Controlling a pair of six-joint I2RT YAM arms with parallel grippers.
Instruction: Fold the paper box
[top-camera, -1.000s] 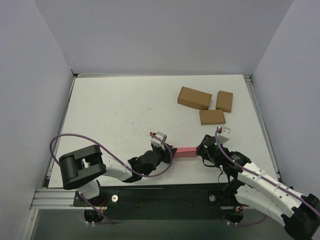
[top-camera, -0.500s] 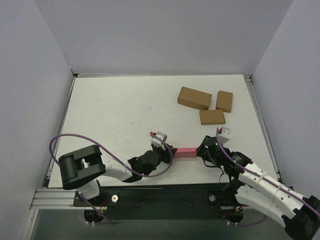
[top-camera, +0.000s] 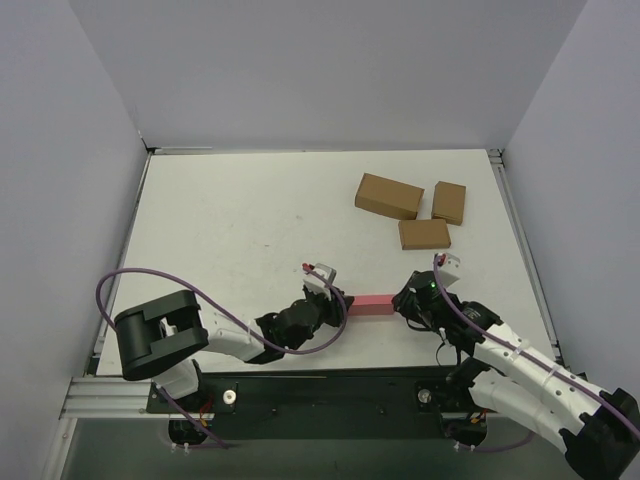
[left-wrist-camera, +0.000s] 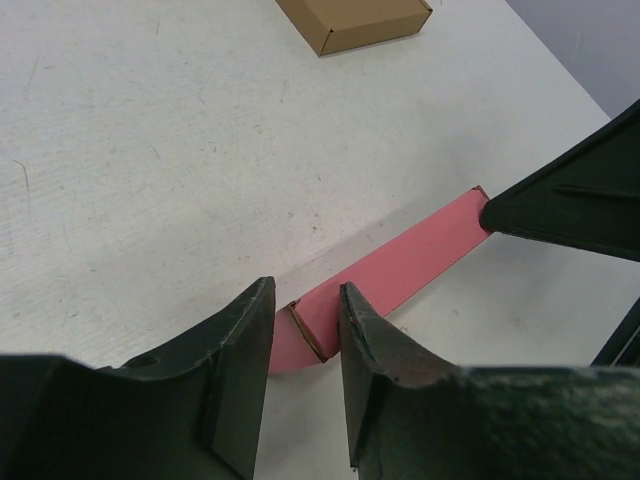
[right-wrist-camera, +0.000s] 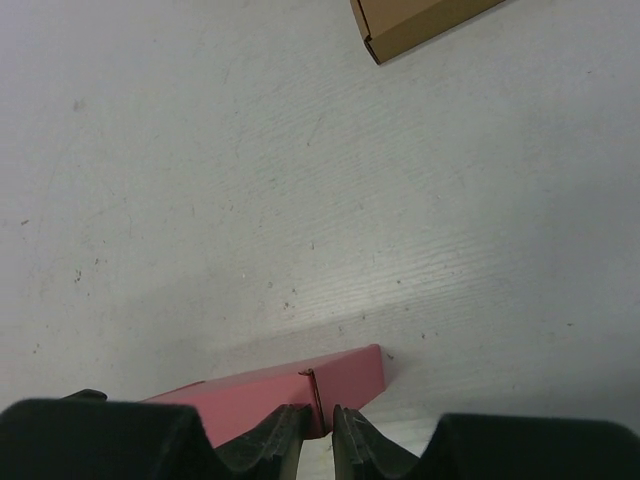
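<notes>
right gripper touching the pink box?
Touching. Right wrist view: the right gripper pinches the near edge of the paper box, no gap at either finger.

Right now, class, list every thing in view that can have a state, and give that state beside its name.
paper box: folded into a long narrow box, lying on the table
left hand: partly open at one end of the paper box
right hand: shut on the other end
largest brown box: closed, lying flat
rightmost brown box: closed, lying flat
nearest brown box: closed, lying flat
</notes>
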